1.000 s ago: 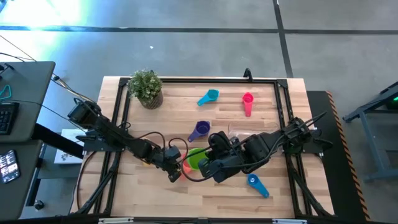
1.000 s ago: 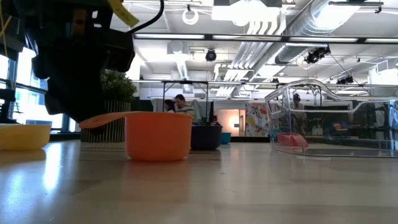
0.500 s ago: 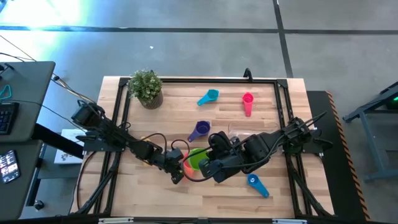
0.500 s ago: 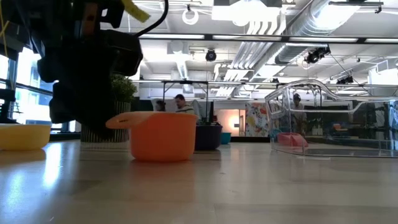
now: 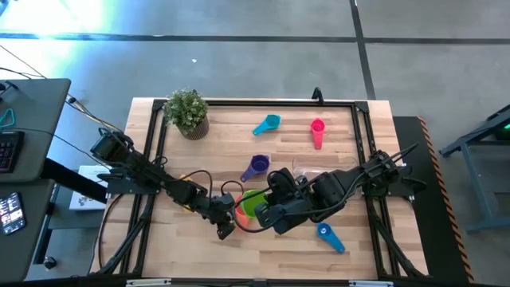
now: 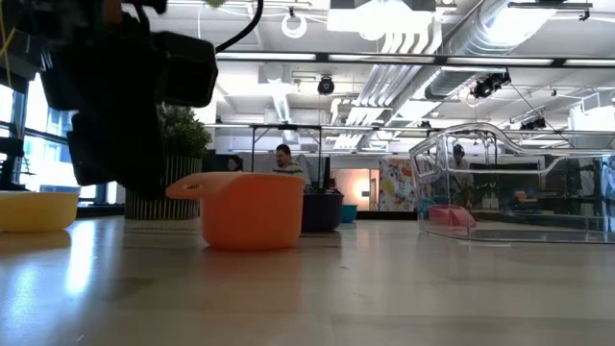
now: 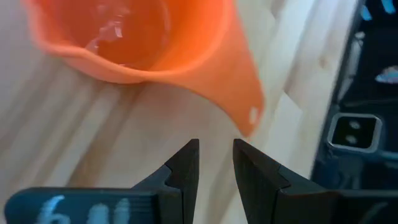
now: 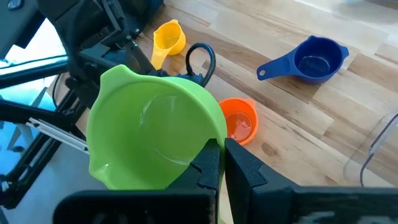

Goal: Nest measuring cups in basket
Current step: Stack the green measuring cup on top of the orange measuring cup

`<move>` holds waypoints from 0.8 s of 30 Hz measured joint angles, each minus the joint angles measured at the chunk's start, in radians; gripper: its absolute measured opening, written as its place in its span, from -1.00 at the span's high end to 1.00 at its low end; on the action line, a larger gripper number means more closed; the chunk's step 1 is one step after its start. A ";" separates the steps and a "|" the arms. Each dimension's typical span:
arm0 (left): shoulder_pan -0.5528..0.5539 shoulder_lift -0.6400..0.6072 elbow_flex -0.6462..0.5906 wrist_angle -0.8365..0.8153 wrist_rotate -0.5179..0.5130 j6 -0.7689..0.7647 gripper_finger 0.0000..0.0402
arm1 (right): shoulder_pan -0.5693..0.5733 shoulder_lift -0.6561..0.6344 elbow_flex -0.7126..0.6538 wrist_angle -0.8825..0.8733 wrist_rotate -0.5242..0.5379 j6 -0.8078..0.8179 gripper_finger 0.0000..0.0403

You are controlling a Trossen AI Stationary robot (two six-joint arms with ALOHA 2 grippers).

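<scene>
Salmon measuring cup (image 7: 143,43) sits upright on the wooden worktop (image 5: 239,131) near its front edge, its flat handle pointing toward the left gripper (image 7: 214,163), whose jaws stand narrowly apart, holding nothing. Compared with a second ago, that gripper has backed off toward the front edge. The right gripper (image 8: 219,163) stays clamped on the green cup's (image 8: 149,127) rim, well above the salmon one. The clear basket (image 6: 514,187) stands toward the right edge.
</scene>
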 joint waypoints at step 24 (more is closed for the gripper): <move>0.002 -0.647 0.000 -0.245 0.001 0.401 0.56 | 0.033 0.015 -0.190 0.145 0.137 0.617 1.00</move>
